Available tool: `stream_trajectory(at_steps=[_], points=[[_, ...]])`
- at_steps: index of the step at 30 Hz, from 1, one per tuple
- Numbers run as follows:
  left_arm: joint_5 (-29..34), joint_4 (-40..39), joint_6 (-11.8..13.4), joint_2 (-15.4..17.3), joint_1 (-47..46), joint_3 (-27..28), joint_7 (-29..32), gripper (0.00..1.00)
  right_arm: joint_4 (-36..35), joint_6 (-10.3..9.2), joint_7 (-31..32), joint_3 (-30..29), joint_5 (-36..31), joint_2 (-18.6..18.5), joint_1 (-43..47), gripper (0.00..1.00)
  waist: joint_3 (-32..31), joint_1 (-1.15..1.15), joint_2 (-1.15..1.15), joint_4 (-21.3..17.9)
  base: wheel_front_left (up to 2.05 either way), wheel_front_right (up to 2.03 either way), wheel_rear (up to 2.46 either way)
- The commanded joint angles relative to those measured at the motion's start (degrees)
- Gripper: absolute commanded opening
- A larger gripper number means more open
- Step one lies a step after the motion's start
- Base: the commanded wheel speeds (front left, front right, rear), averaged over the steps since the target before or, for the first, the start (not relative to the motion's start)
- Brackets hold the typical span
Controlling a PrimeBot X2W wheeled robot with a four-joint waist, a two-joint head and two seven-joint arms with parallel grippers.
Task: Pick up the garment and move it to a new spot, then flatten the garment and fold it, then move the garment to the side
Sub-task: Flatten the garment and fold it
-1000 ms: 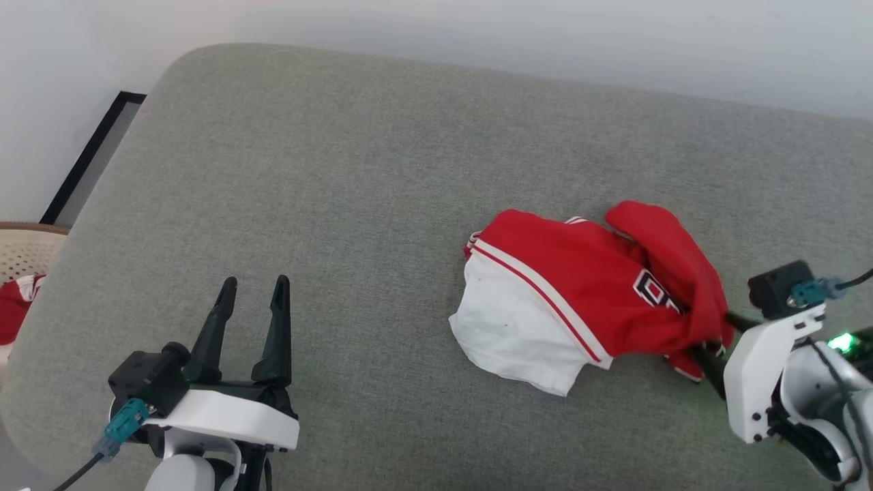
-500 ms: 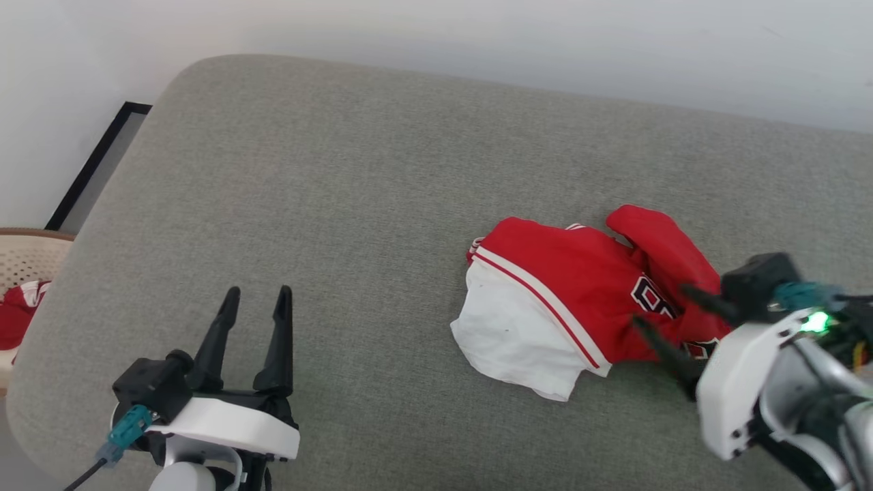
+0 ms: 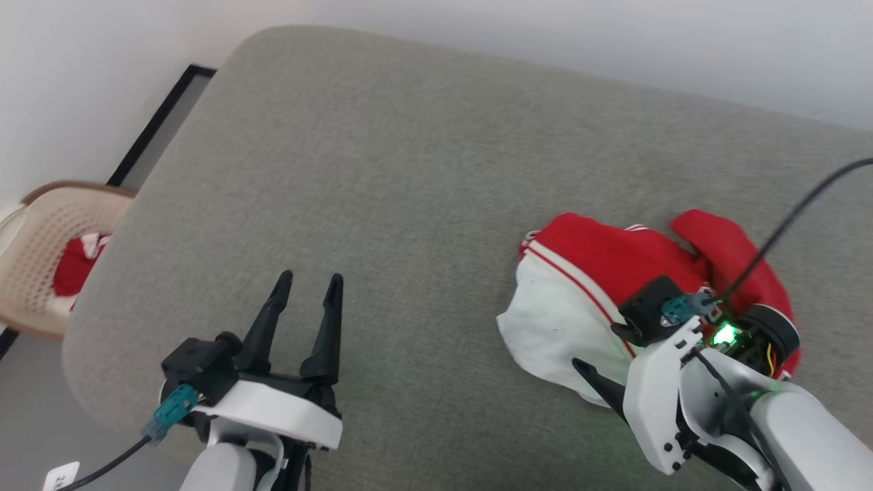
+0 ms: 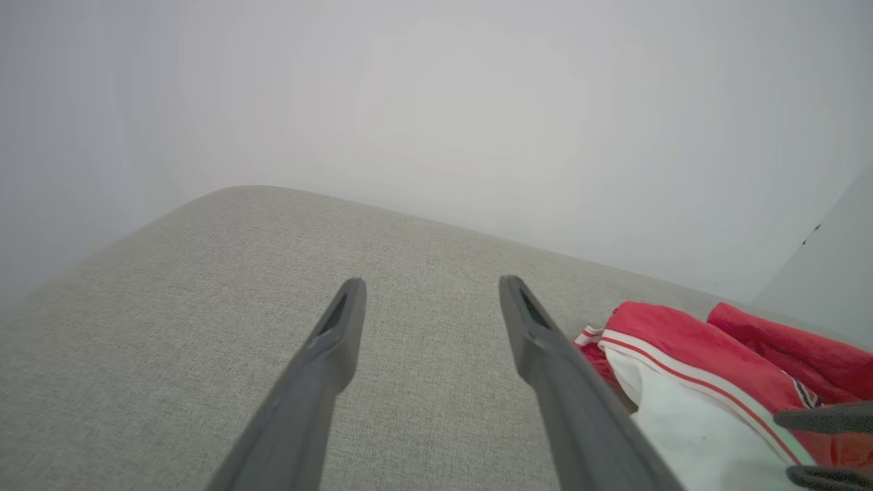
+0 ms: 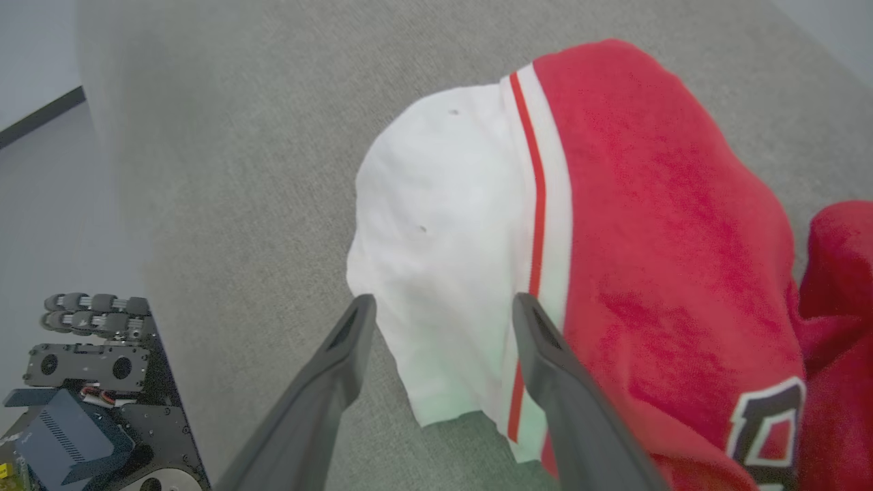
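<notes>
A red T-shirt [image 3: 600,262] lies crumpled on the right part of a grey upholstered cushion [image 3: 382,170], which stands against a pale wall. Its white sleeve [image 5: 436,225] spills toward the robot. The red body is humped behind it, and part of a black-and-white block print [image 5: 767,423] shows at the edge. The shirt is bunched, not spread, so the task looks to be at its first step, the pick-up.

The right pincer [image 5: 442,300] has its jaws wide apart and holds nothing. Its two dark fingers frame the loose lower edge of the white sleeve, just beside the red-and-white striped seam. That is probably because a free edge gives a thin fold to pinch. Whether the fingertips touch the cloth cannot be told. The right forearm reaches in from the lower right, with its wrist over the shirt and a green light [image 3: 724,334] glowing on it. The fingers point low toward the sleeve.

The left pincer [image 3: 310,278] also has its jaws apart and is empty. It hovers over bare cushion, well apart from the shirt, with its fingers pointing away from the robot. It appears to be waiting out of the way.

A cream plastic basket [image 3: 31,266] beside the cushion holds red-and-white cloth [image 3: 71,269].
</notes>
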Motion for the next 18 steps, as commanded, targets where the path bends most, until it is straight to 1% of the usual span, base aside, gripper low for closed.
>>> stream_trajectory(at_steps=[1, 5, 9, 10, 11, 14, 18], points=[[-0.49, 0.18, -0.18, -0.19, -1.17, -0.47, -0.29, 1.0, 1.86, -0.01, 0.2, 1.12, -0.31, -0.44, -1.37, 1.0, 1.12, 0.0, 0.0, 1.52, 0.0, 0.0, 0.0], [-0.99, 0.35, -0.18, -0.83, -2.12, -1.49, -0.29, 1.0, 7.08, -0.01, -0.85, 4.48, -1.42, -1.95, -4.53, 1.0, 2.55, 0.0, 0.0, 3.3, 0.0, 0.0, 0.0], [-1.27, 0.56, -0.18, -1.31, -2.54, -1.71, -0.29, 1.0, 11.85, -0.01, -2.79, 7.56, -0.77, -1.89, -7.19, 1.0, 3.66, 0.0, 0.0, 4.4, 0.0, 0.0, 0.0], [-1.34, 0.61, -0.18, -1.43, -2.6, -1.61, -0.29, 1.0, 12.89, -0.01, -3.48, 7.99, -0.55, -1.87, -7.82, 0.44, 3.81, 0.0, 0.0, 4.55, 0.0, 0.0, 0.0], [-1.35, 0.61, -0.18, -1.54, -2.61, -1.52, -0.29, 1.0, 13.66, -0.01, -4.37, 8.35, -0.18, -1.65, -8.36, 0.0, 3.91, 0.0, 0.0, 4.64, 0.0, 0.0, 0.0], [-1.36, 0.41, -0.18, -1.61, -2.3, -0.96, -0.29, 1.0, 14.65, -0.01, -6.3, 8.26, 0.86, -1.26, -9.79, 0.0, 3.97, 0.0, 0.0, 4.48, 0.0, 0.0, 0.0], [-1.27, 0.21, -0.18, -1.17, -1.26, 0.08, -0.29, 1.0, 13.21, -0.01, -7.39, 6.39, 2.78, -1.25, -10.8, 0.0, 3.41, 0.0, 0.0, 3.46, 0.0, 0.0, 0.0]])
